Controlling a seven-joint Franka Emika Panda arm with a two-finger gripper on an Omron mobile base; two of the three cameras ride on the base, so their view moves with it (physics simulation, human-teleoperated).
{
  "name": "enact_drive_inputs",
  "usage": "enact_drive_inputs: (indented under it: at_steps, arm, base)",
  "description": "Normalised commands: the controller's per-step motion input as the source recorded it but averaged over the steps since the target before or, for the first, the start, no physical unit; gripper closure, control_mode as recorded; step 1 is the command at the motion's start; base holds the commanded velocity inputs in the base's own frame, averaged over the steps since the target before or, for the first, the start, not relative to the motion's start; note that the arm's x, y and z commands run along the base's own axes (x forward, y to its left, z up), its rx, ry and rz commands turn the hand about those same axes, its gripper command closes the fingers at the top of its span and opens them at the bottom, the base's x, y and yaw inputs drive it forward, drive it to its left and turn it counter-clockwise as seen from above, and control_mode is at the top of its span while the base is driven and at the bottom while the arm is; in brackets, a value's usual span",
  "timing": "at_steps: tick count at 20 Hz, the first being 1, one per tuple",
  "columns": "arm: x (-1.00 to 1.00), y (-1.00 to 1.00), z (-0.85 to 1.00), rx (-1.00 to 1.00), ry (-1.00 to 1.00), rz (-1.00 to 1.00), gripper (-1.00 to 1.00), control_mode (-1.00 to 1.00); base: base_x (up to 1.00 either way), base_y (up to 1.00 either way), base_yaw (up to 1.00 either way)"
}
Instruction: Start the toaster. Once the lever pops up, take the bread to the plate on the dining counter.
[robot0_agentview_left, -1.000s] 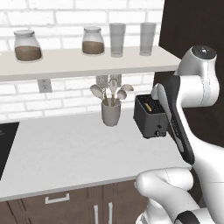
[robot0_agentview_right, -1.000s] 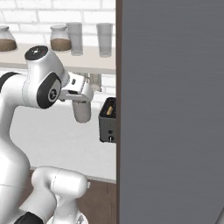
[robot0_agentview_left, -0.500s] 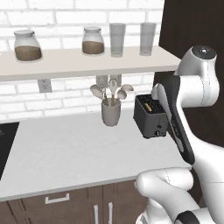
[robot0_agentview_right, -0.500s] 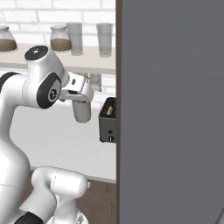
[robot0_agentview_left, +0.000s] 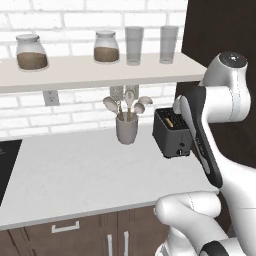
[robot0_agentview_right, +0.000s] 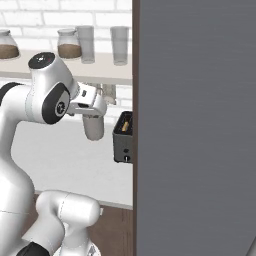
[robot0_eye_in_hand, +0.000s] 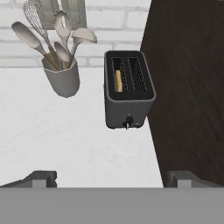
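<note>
The black two-slot toaster (robot0_agentview_left: 172, 134) (robot0_agentview_right: 123, 144) (robot0_eye_in_hand: 128, 94) stands on the white worktop, hard against a dark tall panel. The bread (robot0_eye_in_hand: 118, 81) (robot0_agentview_left: 171, 120) (robot0_agentview_right: 126, 125) sits sunk in one slot, with just its golden top edge visible. A small knob and pale tab (robot0_eye_in_hand: 128, 121) mark the toaster's near end face. My gripper (robot0_eye_in_hand: 113, 180) hovers above and in front of the toaster, open, with nothing between its fingertips (robot0_eye_in_hand: 43, 178), and apart from the toaster. The plate and the dining counter are out of view.
A grey crock of utensils (robot0_agentview_left: 127, 131) (robot0_eye_in_hand: 63, 79) stands left of the toaster. Above it, a shelf (robot0_agentview_left: 100, 70) carries jars and glasses. The dark panel (robot0_eye_in_hand: 188, 87) (robot0_agentview_right: 200, 125) walls off the toaster's right side. A black cooktop edge (robot0_agentview_left: 5, 165) lies far left.
</note>
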Motion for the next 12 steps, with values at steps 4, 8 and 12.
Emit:
enact_drive_inputs:
  at_steps: [4, 8, 12]
  arm:
    - [0.0, 0.0, 0.0, 0.0, 0.0, 0.0, -1.0, -1.0]
    - [0.0, 0.0, 0.0, 0.0, 0.0, 0.0, -1.0, -1.0]
    - [0.0, 0.0, 0.0, 0.0, 0.0, 0.0, -1.0, -1.0]
  base:
    - [0.0, 0.0, 0.0]
    - [0.0, 0.0, 0.0]
    - [0.0, 0.0, 0.0]
